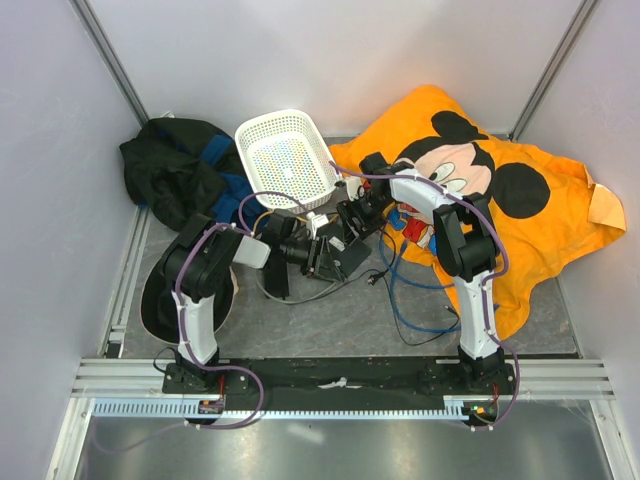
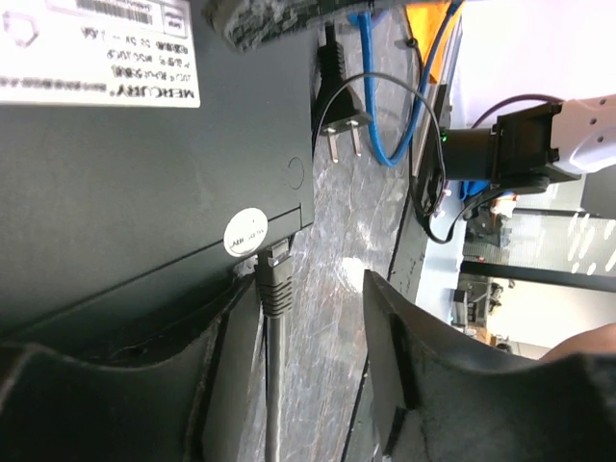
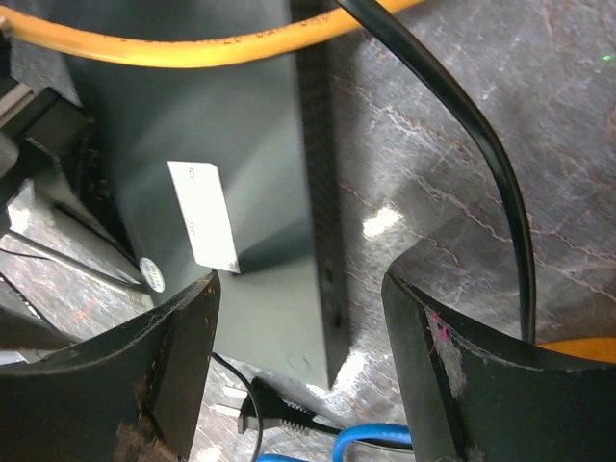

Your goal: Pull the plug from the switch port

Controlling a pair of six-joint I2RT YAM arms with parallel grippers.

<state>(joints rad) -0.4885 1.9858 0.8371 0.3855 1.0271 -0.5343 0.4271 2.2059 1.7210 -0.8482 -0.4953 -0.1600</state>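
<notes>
So far: plug point(image 2: 275, 279) is not out yet. You see it seated in the port point(image 2: 258, 260) at the switch point(image 2: 144, 173) edge, just under a round sticker point(image 2: 245, 232).
Left to do: close on the plug and pull it out along its cable point(image 2: 273, 385). The whole pull remains, I'd judge.
Switch spot: flat on the table point(image 2: 327, 289) mid-scene, between both arms, near the basket point(image 1: 285, 160) and the orange cloth point(image 1: 500, 200). Its white label point(image 3: 202, 217) faces up.
Left gripper point(image 2: 298, 385): spread, nothing pinched. It straddles the cable just behind the plug, with one finger point(image 2: 144, 385) close beside the cable and the other well apart.
Left arm: reaches in low, wrist level with the port edge and in line with the cable.
Right gripper point(image 3: 298, 366): spread, holding nothing. It hangs over a long edge of the switch, one finger over the box and one over bare table. You cannot tell if it touches.
Right arm: arcs over the cloth and folds down to the switch, likely to brace it.
Clutter: a loose two-prong plug point(image 2: 337, 111), blue cable point(image 2: 385, 96), yellow cable point(image 3: 192, 43) and black cable point(image 3: 462, 164) lie around the box. Don't mix them up.
Risk: the switch may slide with the pull unless you pin it.
</notes>
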